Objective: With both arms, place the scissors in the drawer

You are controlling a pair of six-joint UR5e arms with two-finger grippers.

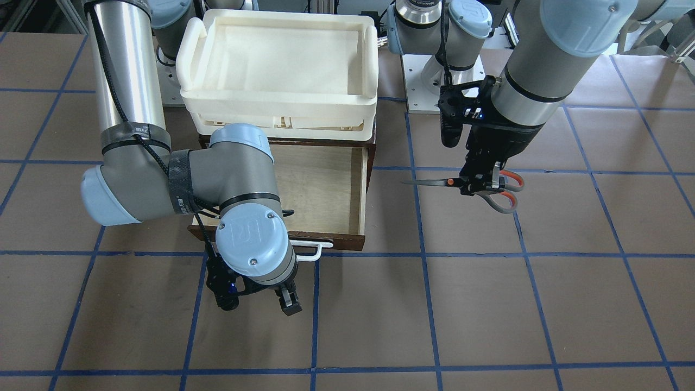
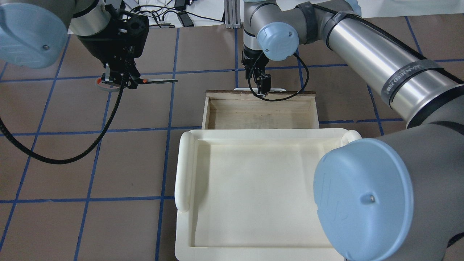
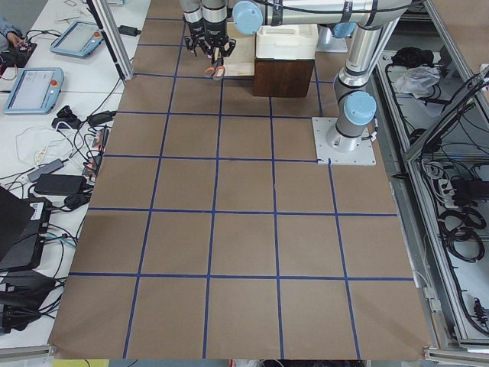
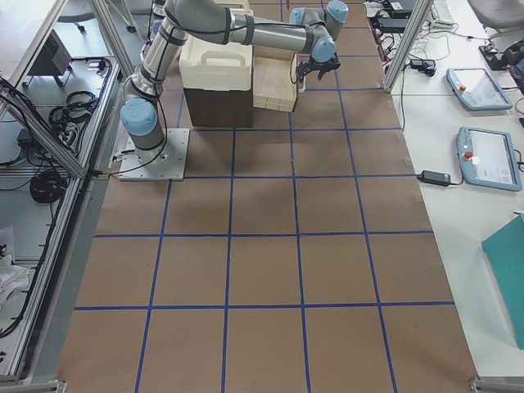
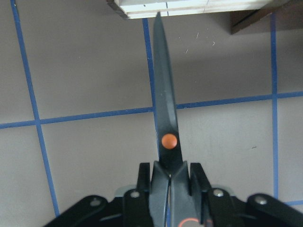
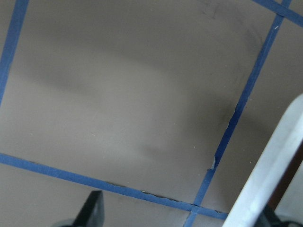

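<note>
My left gripper point(image 1: 478, 182) is shut on the scissors point(image 1: 434, 182) just behind the orange pivot and holds them level above the table, blades closed and pointing toward the drawer point(image 1: 362, 190). In the left wrist view the scissors point(image 5: 163, 94) run straight ahead from the gripper point(image 5: 170, 182). From overhead the scissors point(image 2: 159, 81) are left of the drawer point(image 2: 207, 112), which stands pulled out and shows bare pale plywood. My right gripper point(image 2: 262, 85) is open just in front of the drawer's white bar handle point(image 1: 312, 251); the handle point(image 6: 270, 175) sits close to one finger.
A white foam tray point(image 2: 185, 170) rests on the dark cabinet above the drawer. The table is brown board with blue tape lines point(image 1: 423, 255). My right arm's elbow point(image 1: 239, 179) hangs over part of the drawer.
</note>
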